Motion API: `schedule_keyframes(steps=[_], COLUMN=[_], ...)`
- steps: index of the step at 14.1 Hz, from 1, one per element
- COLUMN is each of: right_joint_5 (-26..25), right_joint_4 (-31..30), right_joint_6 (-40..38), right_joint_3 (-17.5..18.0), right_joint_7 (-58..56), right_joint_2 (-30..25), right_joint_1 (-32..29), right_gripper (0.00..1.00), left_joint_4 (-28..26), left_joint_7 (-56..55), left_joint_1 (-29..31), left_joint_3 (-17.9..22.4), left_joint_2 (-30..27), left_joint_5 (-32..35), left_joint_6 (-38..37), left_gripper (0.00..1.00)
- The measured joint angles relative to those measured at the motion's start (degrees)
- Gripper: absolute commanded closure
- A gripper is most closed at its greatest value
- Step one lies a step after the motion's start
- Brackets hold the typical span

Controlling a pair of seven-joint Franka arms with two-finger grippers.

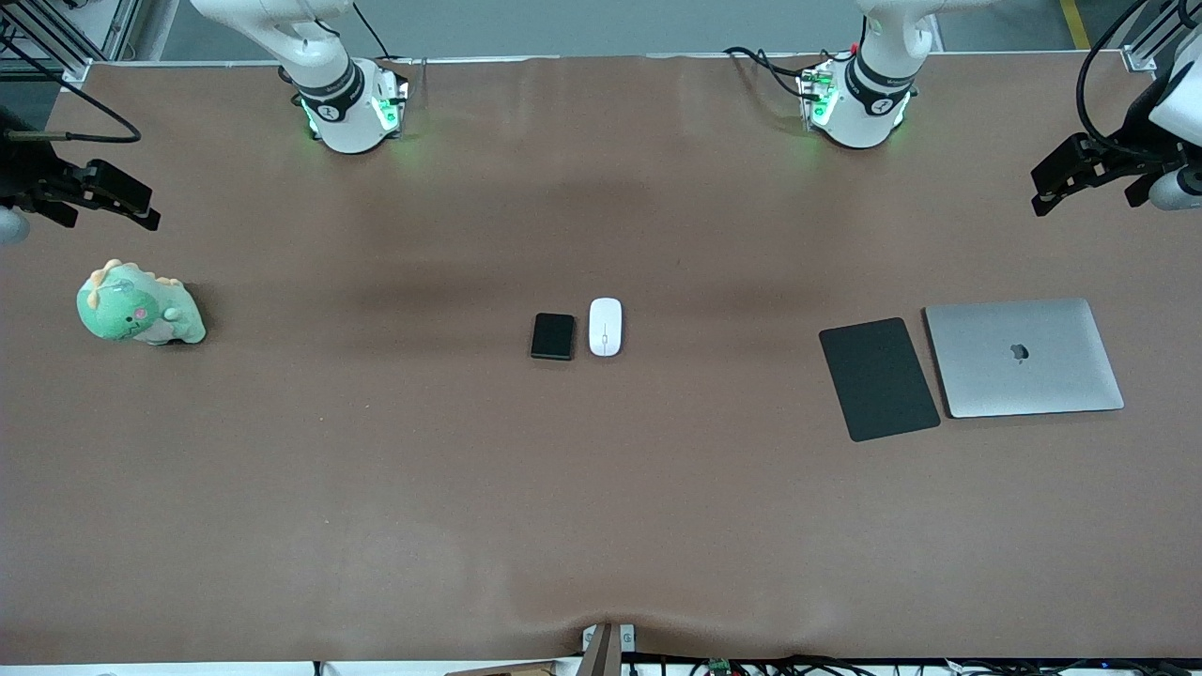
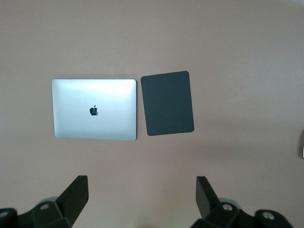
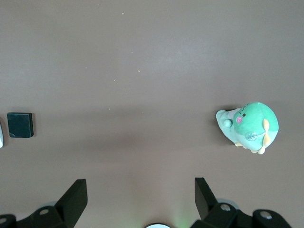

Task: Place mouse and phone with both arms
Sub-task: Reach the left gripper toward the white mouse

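Note:
The white oval mouse and the small black phone lie side by side at the middle of the brown table, the phone toward the right arm's end. The phone also shows in the right wrist view. My left gripper hangs open and empty over the table's left-arm end, with its fingers wide apart in the left wrist view. My right gripper hangs open and empty over the right-arm end, near the plush toy, and also shows in the right wrist view. Both are well away from the mouse and phone.
A flat matte black mouse pad lies beside a closed silver laptop toward the left arm's end; both show in the left wrist view. A green plush dinosaur sits toward the right arm's end.

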Motion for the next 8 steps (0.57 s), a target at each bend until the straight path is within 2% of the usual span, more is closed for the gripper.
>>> schedule_keyframes(steps=[5, 8], right_joint_5=[0.0, 0.0], right_joint_4=[-0.1, -0.3], right_joint_6=[0.0, 0.0], right_joint_3=[-0.2, -0.5], right_joint_7=[0.0, 0.0], right_joint_2=[0.7, 1.5], right_joint_1=[0.1, 0.1], right_gripper=[0.0, 0.0], left_joint_4=[0.0, 0.0], left_joint_7=[0.0, 0.0], left_joint_1=[-0.2, -1.6], left_joint_3=[0.0, -0.3], left_joint_2=[0.1, 1.5], left_joint_5=[-0.3, -3.5], left_joint_6=[-0.1, -0.2], left_gripper=[0.0, 0.0])
